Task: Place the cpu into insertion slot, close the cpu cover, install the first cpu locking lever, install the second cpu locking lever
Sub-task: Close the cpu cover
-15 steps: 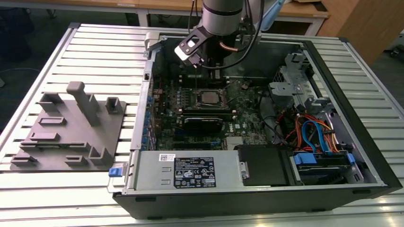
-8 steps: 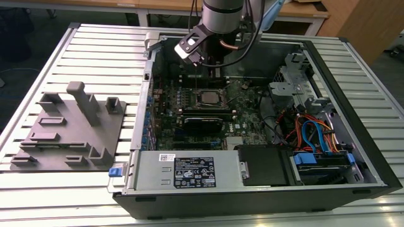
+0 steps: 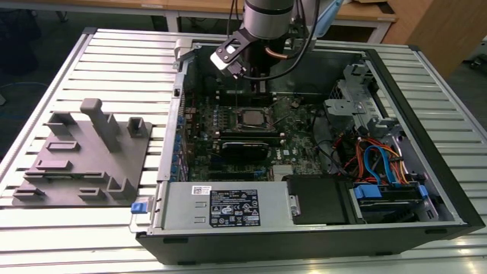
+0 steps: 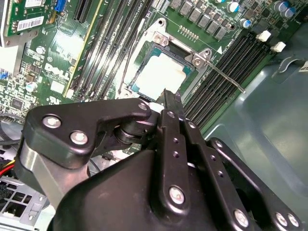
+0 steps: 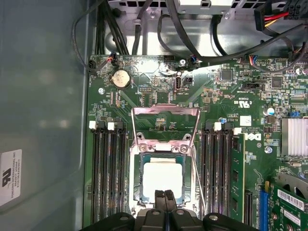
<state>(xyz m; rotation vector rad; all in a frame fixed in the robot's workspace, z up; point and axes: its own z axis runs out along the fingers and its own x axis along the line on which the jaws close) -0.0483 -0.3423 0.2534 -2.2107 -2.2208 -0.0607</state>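
As the first wrist view shows, the cpu cover (image 5: 166, 110) lies open

Arm (image 3: 268, 17) vertical, wrist low; gripper (image 5: 164, 194) pointed downward, jaws pressed together, tips touching.

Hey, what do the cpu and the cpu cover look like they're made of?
The cpu: its top looks like bare metal, pale matte silver, glaring evenly under the light. The cpu cover: seemingly thin stamped sheet metal, brighter silver, with shiny edges and the green board visible through its window.
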